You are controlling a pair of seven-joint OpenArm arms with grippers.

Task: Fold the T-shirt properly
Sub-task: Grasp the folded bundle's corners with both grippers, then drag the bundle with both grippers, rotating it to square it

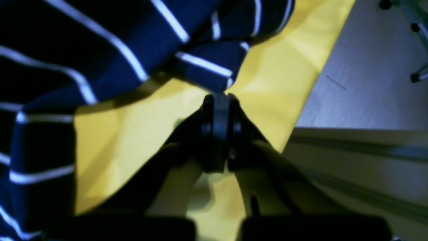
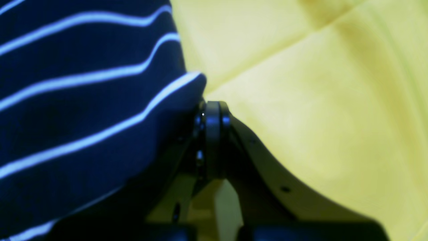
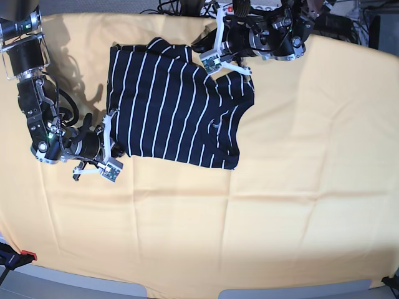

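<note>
The dark navy T-shirt [image 3: 174,106] with thin white stripes lies partly folded on the yellow table cover [image 3: 280,199], at the back left. My left gripper [image 3: 194,52] is at the shirt's far edge. In the left wrist view its fingers are closed [image 1: 216,97] on a bunched corner of the T-shirt [image 1: 207,67]. My right gripper [image 3: 116,141] is at the shirt's near left corner. In the right wrist view it is closed [image 2: 212,104] at the shirt's edge, and the striped cloth [image 2: 83,117] drapes over its left finger.
Cables and equipment [image 3: 324,18] crowd the table's back edge. In the left wrist view the yellow cover [image 1: 284,67] ends at the table edge, with a metal rail [image 1: 361,147], grey floor [image 1: 367,67] and a wheeled stand's legs [image 1: 418,33] beyond.
</note>
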